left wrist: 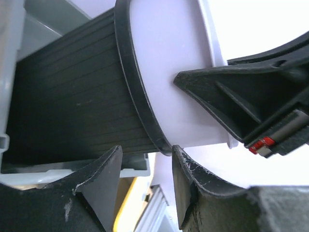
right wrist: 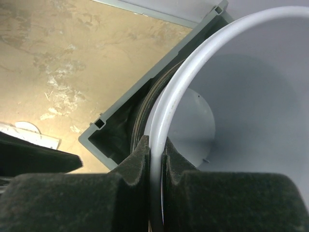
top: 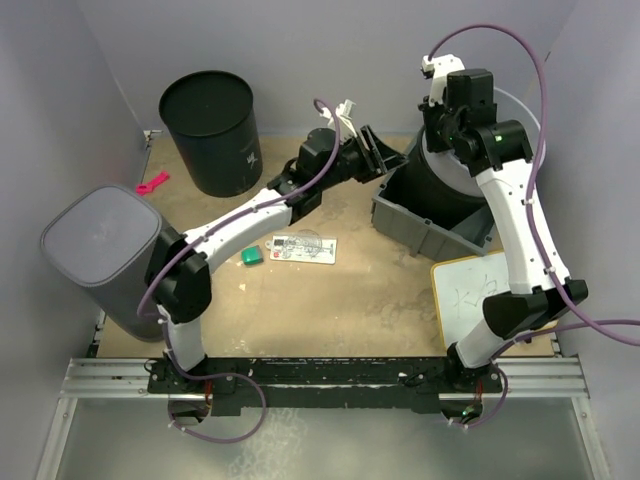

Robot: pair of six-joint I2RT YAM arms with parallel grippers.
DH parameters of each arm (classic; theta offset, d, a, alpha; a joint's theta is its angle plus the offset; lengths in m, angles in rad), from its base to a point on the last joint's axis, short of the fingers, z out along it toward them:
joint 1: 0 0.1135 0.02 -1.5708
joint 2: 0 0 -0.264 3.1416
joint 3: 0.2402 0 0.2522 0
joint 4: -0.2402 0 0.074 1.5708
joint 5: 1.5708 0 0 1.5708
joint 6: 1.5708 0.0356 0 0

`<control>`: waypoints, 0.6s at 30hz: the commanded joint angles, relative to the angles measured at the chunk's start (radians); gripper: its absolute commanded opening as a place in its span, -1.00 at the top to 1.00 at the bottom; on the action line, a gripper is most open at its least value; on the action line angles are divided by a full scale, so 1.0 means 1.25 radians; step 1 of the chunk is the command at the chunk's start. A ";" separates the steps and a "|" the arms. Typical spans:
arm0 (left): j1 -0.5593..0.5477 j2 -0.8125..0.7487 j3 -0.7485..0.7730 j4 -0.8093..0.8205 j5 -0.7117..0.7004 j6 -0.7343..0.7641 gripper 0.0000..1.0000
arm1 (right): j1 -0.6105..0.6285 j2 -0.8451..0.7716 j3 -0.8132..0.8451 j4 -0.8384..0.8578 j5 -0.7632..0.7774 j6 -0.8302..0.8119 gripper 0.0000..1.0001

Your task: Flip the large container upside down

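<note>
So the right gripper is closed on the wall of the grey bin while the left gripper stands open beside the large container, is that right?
Not quite: the right gripper is closed on the pale rim of the large container, not the wall of the grey bin, as the right wrist view shows. The left gripper does stand open beside it.

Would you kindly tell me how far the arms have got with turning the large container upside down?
Done: the right fingers are pinched shut on the rim of the large container. In hand: the left fingers stand open just short of its black band, not yet gripping. Left: the flip itself; the container sits in the grey bin with its mouth not facing down.
</note>
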 commanded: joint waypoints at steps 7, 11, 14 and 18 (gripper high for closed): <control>-0.030 0.082 0.029 0.214 0.045 -0.160 0.17 | 0.000 -0.060 0.015 0.119 0.021 -0.018 1.00; -0.040 0.105 0.051 0.227 0.049 -0.176 0.19 | 0.002 -0.059 0.014 0.115 0.011 -0.014 1.00; -0.046 0.117 0.065 0.229 0.047 -0.180 0.23 | 0.003 -0.060 0.014 0.113 0.009 -0.013 1.00; -0.055 0.140 0.081 0.244 0.056 -0.199 0.29 | 0.006 -0.061 0.017 0.111 0.001 -0.008 1.00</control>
